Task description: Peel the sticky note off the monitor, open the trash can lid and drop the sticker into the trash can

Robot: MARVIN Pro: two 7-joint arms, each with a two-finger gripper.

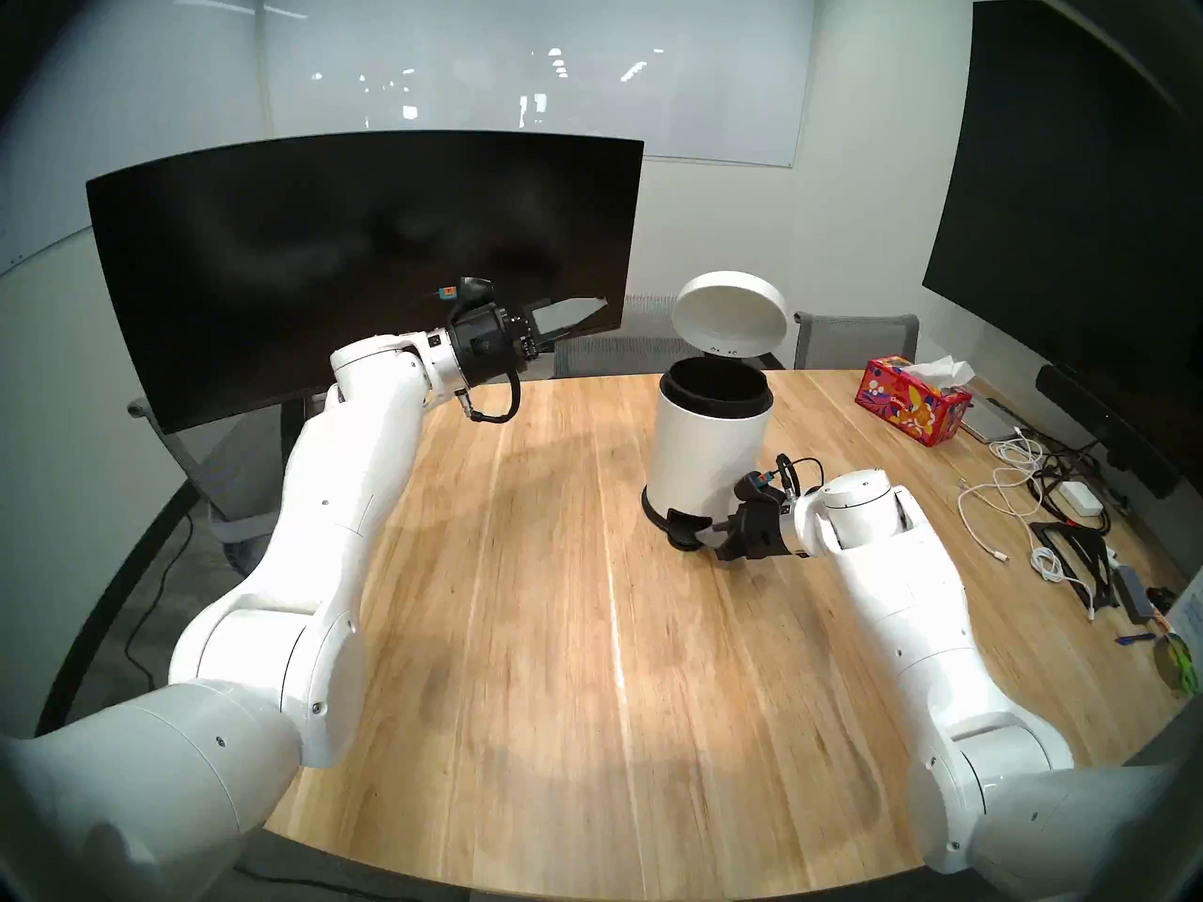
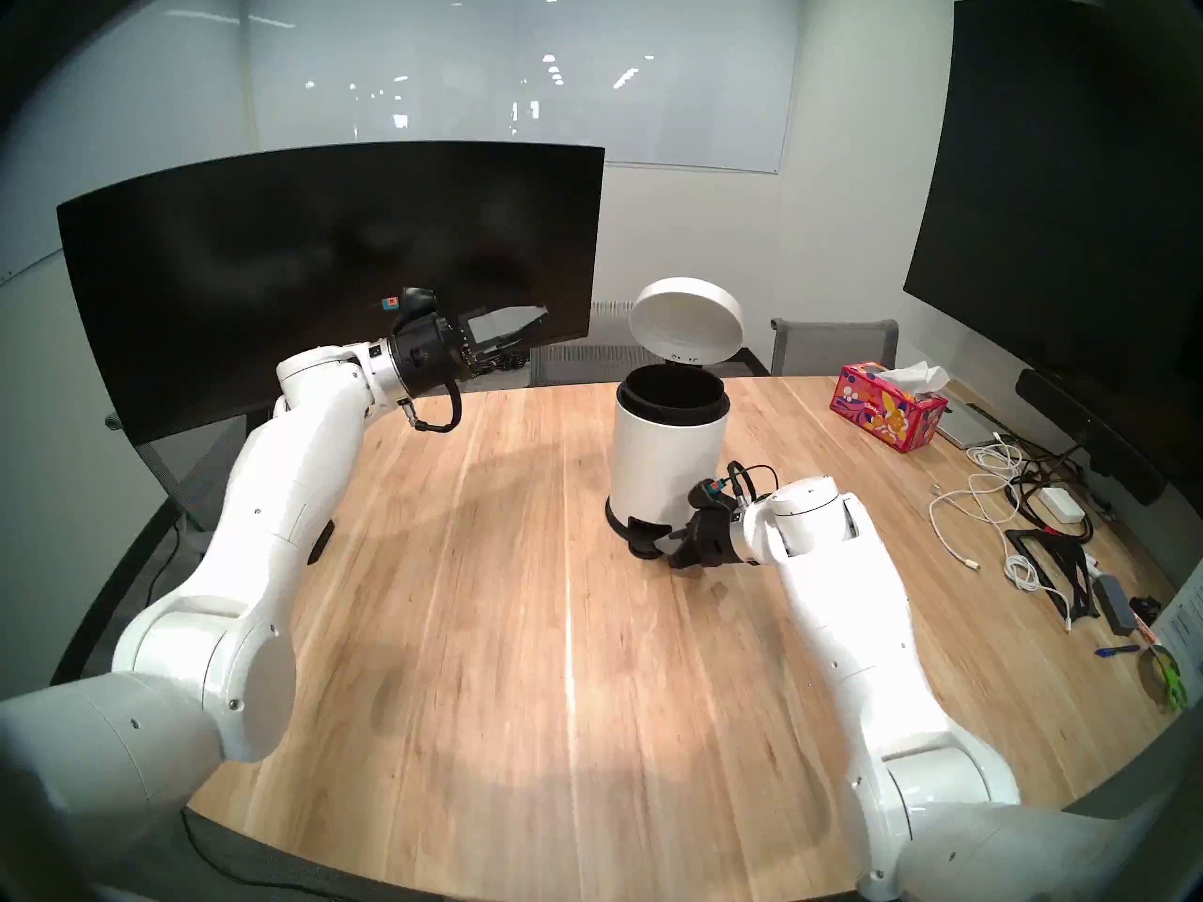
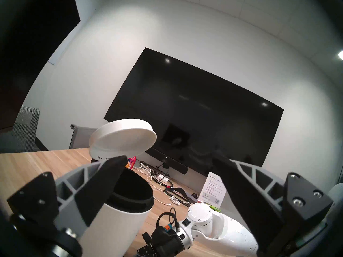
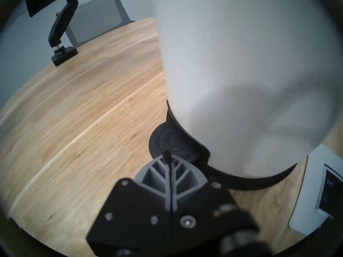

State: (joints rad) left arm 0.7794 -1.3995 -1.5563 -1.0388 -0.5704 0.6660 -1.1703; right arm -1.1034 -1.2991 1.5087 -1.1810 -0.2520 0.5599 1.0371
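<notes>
Paper is visible in the tissue box; your left tool gapes wide, empty. Your right tool, shut tight on nothing, presses the stiff pedal, holding the light lid up.

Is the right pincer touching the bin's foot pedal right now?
Touching. In the right wrist view the shut right pincer has its tips resting on the black foot pedal, and the trash can lid stands open.

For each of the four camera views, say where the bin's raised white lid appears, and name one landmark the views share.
Head left: lid, right of centre, above the bin.
Head right: lid, just right of centre.
Left wrist: lid, lower left of centre.
Right wrist: not in it.
Shared landmark: the wooden table.
</notes>
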